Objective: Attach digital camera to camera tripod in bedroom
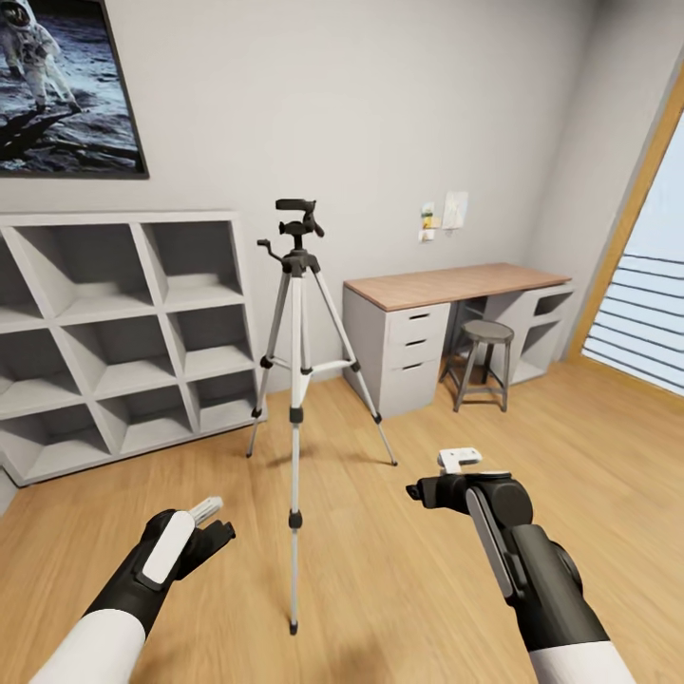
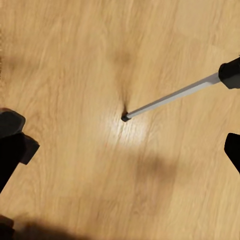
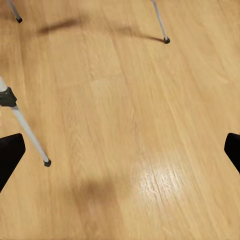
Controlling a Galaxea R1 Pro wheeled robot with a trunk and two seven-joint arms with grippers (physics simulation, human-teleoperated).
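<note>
The camera tripod (image 1: 296,370) stands on the wood floor in the middle of the bedroom, its black head (image 1: 297,226) with the side handle bare on top. The nearest silver leg ends between my two arms. My left gripper (image 1: 214,522) hangs low to the left of that leg, open and empty; the leg's foot (image 2: 125,117) lies beyond its fingers (image 2: 11,145). On the other side of the leg my right gripper (image 1: 439,475) is open too, with bare floor between its fingers (image 3: 10,155) and three tripod feet (image 3: 46,162) around. The digital camera is out of view.
White cube shelving (image 1: 123,323) lines the left part of the back wall under a framed astronaut picture (image 1: 57,85). A wood-topped desk with drawers (image 1: 418,328) and a grey stool (image 1: 486,334) stand at the back right. A slatted window with an oak frame (image 1: 641,313) is at the right.
</note>
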